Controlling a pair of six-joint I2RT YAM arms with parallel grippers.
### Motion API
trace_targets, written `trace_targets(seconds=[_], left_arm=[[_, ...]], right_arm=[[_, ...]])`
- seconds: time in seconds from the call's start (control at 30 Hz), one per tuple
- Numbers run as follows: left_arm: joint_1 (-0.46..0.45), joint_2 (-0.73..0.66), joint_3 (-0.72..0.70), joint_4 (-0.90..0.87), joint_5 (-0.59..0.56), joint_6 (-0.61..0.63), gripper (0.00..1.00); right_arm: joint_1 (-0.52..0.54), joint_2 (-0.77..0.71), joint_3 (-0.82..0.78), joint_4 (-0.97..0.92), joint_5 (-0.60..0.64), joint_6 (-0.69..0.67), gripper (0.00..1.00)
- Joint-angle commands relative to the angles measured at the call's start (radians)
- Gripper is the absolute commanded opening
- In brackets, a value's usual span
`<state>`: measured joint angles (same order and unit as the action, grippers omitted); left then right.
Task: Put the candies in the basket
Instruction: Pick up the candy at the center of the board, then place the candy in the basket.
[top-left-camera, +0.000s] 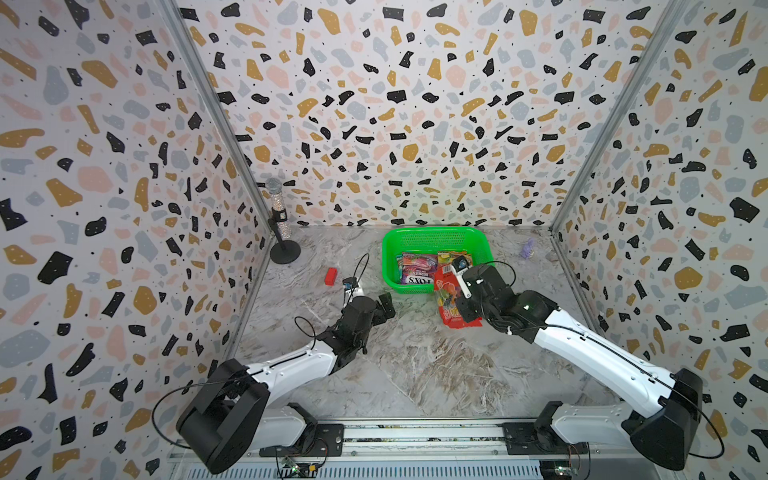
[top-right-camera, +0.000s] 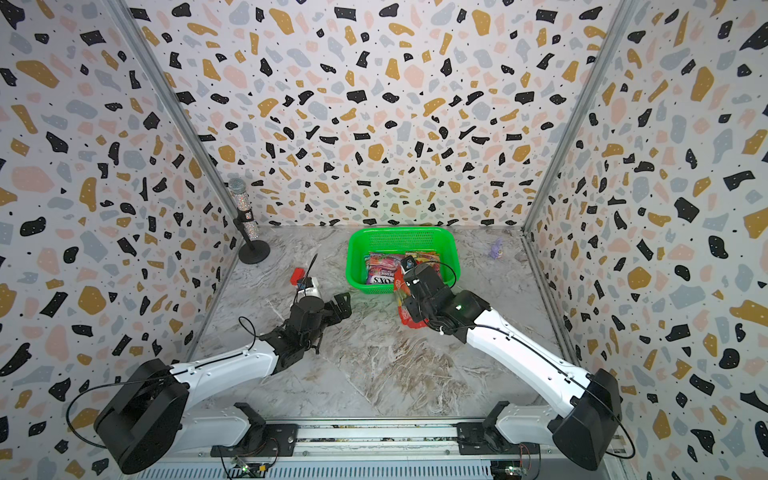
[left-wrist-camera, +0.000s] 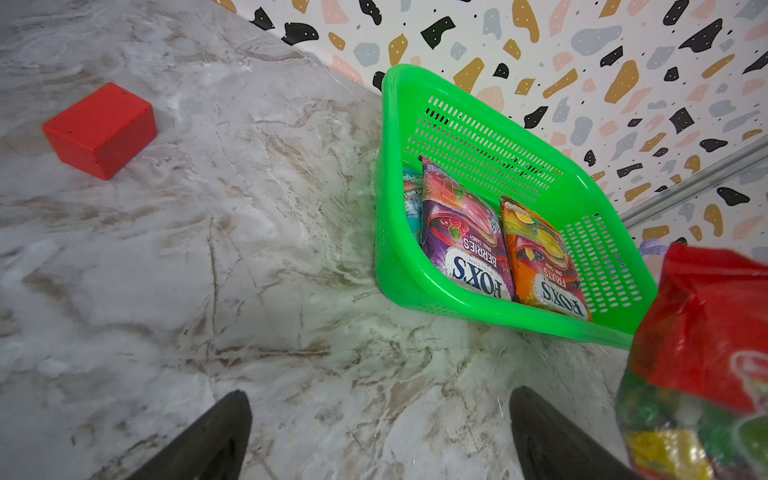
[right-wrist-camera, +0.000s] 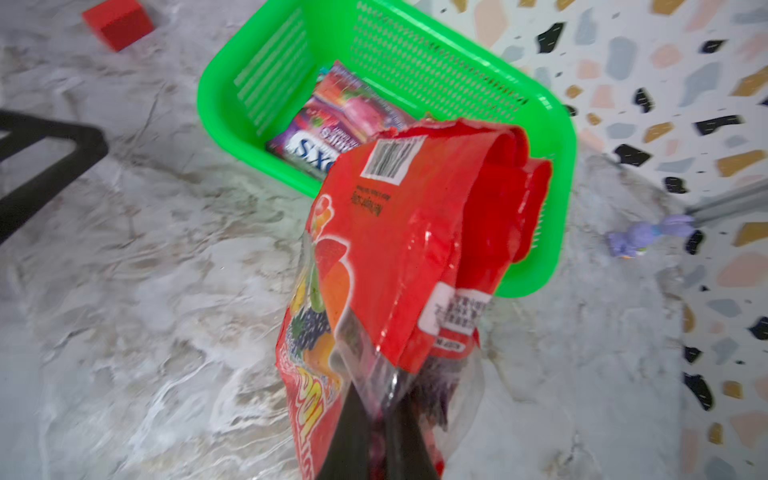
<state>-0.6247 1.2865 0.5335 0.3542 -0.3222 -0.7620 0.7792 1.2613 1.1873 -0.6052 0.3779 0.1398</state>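
In both top views my right pincer is clenched on the red candy bag. The bag hangs at the near rim of the green basket, mostly outside it (I cannot tell whether its lower end touches the table). My left pincer stands released, well apart from that bag.

From the left wrist, my spread fingers frame bare marble. The purple bag, orange bag and teal bag lie inside the basket, and the red bag is just beside its corner.

From the right wrist, my two dark fingers pinch the red bag's clear end. The rest reaches away from them and covers part of the basket's rim.
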Motion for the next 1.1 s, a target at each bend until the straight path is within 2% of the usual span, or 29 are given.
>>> trace_targets(seconds=[0.0, 0.17, 0.23, 0.33, 0.47, 0.73, 0.87, 1.07], left_arm=[[0.002, 0.002, -0.003, 0.042, 0.001, -0.005, 1.00], [0.002, -0.004, -0.005, 0.042, 0.003, -0.005, 1.00], [0.002, -0.007, -0.004, 0.043, 0.003, -0.009, 1.00], [0.002, -0.013, -0.009, 0.043, 0.003, -0.016, 1.00], [0.002, -0.041, -0.032, 0.041, -0.037, -0.043, 1.00], [0.002, -0.119, -0.113, 0.002, -0.265, -0.193, 1.00], [0.002, -0.136, -0.115, 0.000, -0.269, -0.189, 1.00], [0.002, -0.127, -0.108, -0.001, -0.258, -0.189, 1.00]], right_arm=[[-0.020, 0.000, 0.113, -0.001, 0.135, -0.042, 0.00], [-0.060, 0.062, 0.250, -0.022, 0.216, -0.092, 0.00], [-0.089, 0.088, 0.306, -0.029, 0.212, -0.088, 0.00], [-0.133, 0.142, 0.395, -0.041, 0.152, -0.059, 0.00], [-0.141, 0.268, 0.537, -0.053, 0.074, -0.039, 0.00], [-0.147, 0.604, 0.940, -0.192, -0.010, 0.001, 0.00], [-0.159, 0.732, 1.123, -0.252, -0.132, 0.064, 0.00], [-0.186, 0.853, 1.201, -0.237, -0.306, 0.154, 0.00]])
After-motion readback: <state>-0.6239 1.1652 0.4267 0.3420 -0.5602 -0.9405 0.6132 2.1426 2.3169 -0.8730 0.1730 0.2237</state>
